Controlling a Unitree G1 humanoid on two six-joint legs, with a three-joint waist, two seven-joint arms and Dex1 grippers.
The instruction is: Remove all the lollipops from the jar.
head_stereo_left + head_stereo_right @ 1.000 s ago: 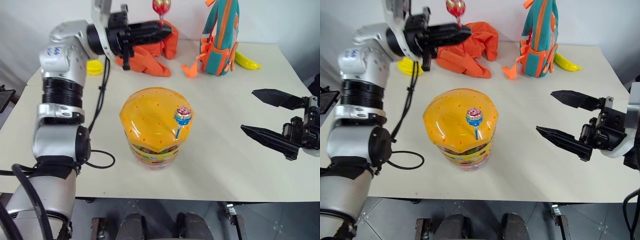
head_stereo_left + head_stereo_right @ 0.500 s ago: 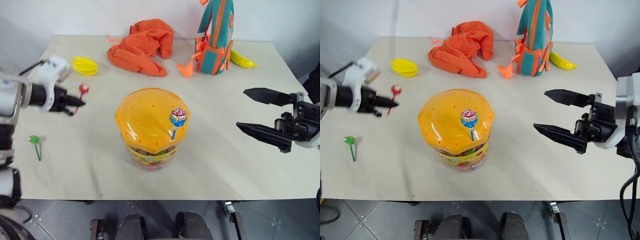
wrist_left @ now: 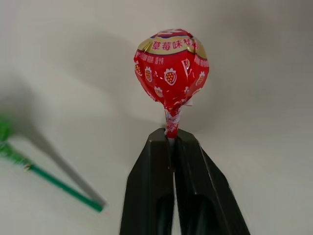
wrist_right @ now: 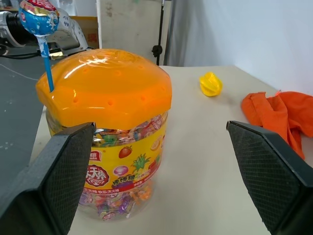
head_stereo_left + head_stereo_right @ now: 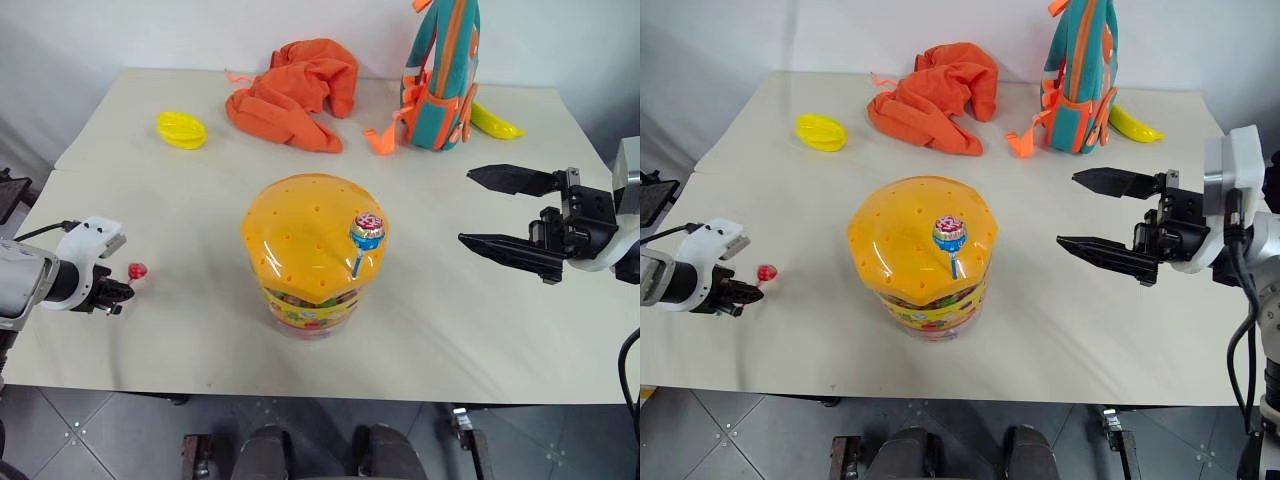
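Three lollipops show in all: a red-wrapped lollipop (image 3: 171,68) at about eight o'clock of the table, a green-stick lollipop (image 3: 49,178) lying just beside it, and a blue-stick lollipop (image 5: 366,232) standing in the lid. One jar (image 5: 310,250) sits at the centre. One table (image 5: 450,330) bears everything. At twelve o'clock lies one orange cloth (image 5: 295,90); at one o'clock stands one backpack (image 5: 442,70) with one yellow banana toy (image 5: 495,121) beside it. At ten o'clock rests one yellow star-fruit toy (image 5: 181,130).

glossy orange plastic lid (image 5: 312,235), matt table (image 5: 180,200)
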